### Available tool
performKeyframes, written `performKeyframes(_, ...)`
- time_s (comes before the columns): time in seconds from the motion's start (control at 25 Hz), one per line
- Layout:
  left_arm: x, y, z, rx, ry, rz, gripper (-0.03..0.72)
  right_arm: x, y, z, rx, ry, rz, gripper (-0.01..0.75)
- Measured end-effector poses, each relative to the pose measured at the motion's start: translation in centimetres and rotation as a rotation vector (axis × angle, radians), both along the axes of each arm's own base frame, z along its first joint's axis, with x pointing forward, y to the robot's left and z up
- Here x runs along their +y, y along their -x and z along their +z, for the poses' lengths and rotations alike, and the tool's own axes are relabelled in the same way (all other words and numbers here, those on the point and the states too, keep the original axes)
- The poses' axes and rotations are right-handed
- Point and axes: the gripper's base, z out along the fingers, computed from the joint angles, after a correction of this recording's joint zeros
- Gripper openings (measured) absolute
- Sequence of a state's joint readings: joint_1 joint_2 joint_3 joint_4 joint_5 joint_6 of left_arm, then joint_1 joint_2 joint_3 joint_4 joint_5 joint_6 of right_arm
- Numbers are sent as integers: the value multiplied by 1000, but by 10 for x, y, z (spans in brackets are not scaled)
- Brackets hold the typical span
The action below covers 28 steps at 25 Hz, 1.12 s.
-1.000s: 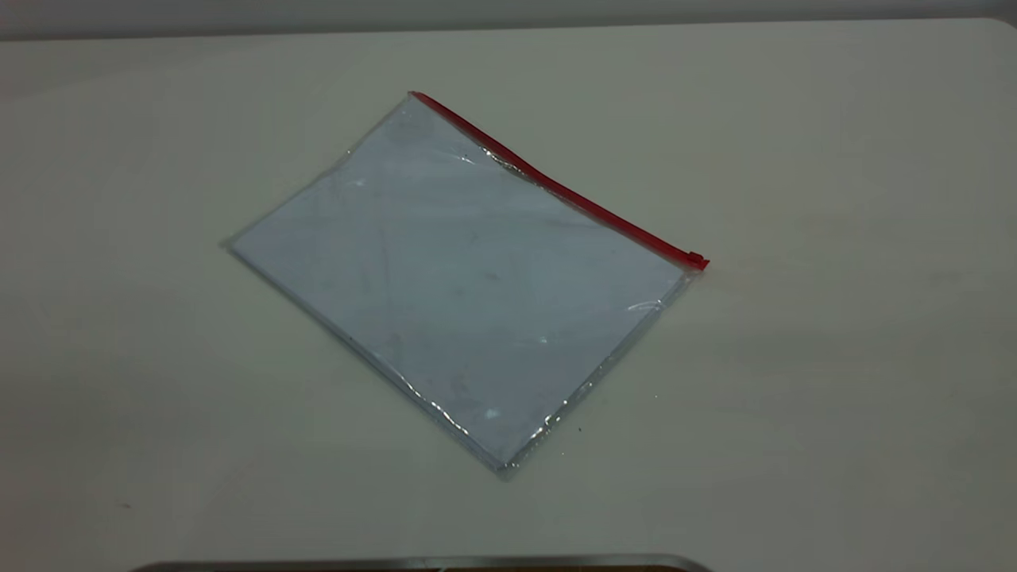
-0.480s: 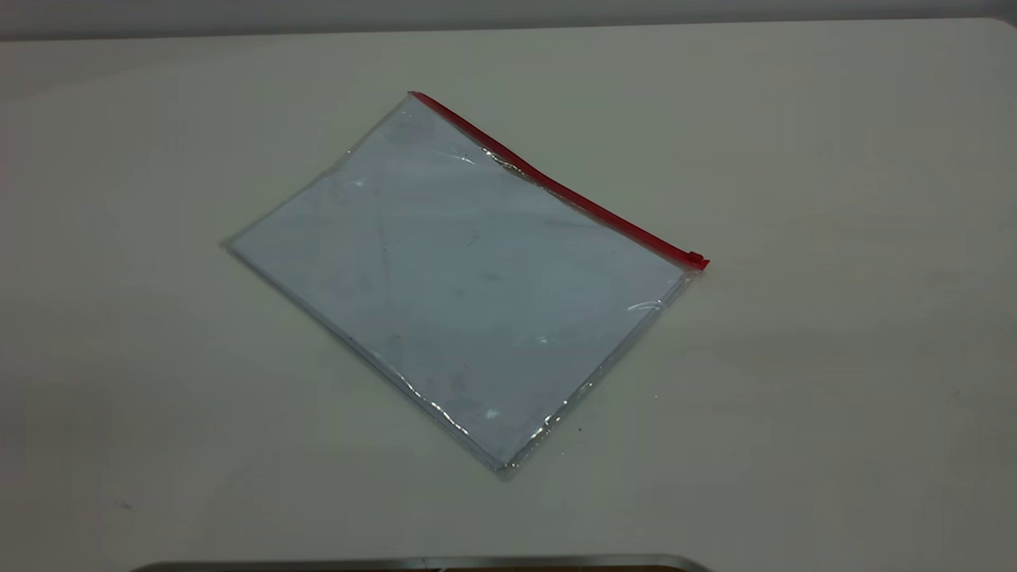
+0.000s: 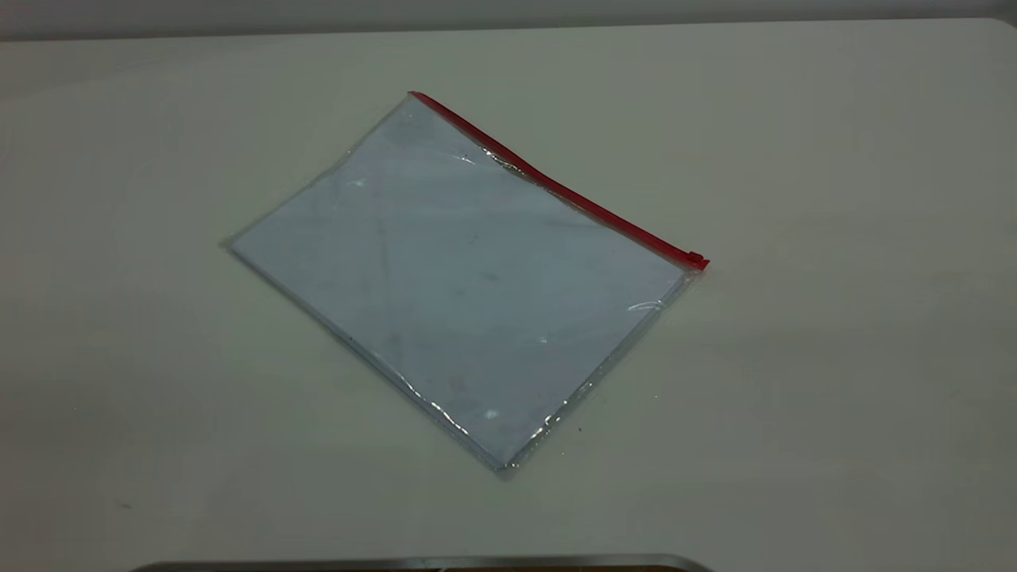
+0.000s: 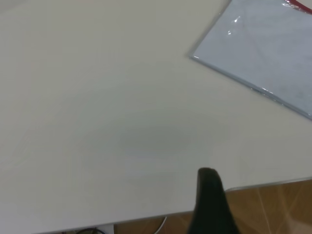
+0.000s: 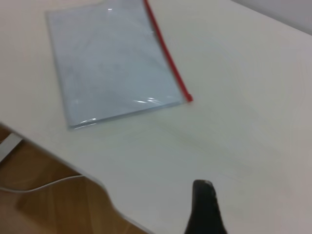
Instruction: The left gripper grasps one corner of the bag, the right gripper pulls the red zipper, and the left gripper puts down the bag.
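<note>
The bag (image 3: 461, 278) lies flat on the pale table, turned diagonally, with a bluish-white sheet inside. The red zipper (image 3: 556, 187) runs along its far right edge, and the slider tab (image 3: 697, 260) sits at the right corner. Neither gripper shows in the exterior view. In the left wrist view only one black tip of the left gripper (image 4: 209, 195) shows, near the table's edge and far from the bag (image 4: 263, 48). In the right wrist view one black tip of the right gripper (image 5: 204, 204) shows over the table, well apart from the bag (image 5: 109, 63) and the slider tab (image 5: 187, 99).
A grey metal strip (image 3: 421, 562) runs along the table's near edge. Wooden floor (image 4: 273, 209) shows past the table edge in both wrist views, with a white cable (image 5: 44, 185) on it. Bare table (image 3: 834, 357) surrounds the bag.
</note>
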<state>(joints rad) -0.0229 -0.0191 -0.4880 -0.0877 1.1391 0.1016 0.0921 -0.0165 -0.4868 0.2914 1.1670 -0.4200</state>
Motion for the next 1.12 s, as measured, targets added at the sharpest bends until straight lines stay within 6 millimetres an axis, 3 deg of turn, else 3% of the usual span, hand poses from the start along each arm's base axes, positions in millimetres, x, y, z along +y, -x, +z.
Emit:
performKeyframes(0.6, 0, 0, 0, 0, 0, 0, 582, -14, -6, -1, 17, -34, -342, 578)
performKeyframes(1.12, 0, 0, 0, 0, 0, 0, 582, -15, -6, -1, 19, -46, -368, 578)
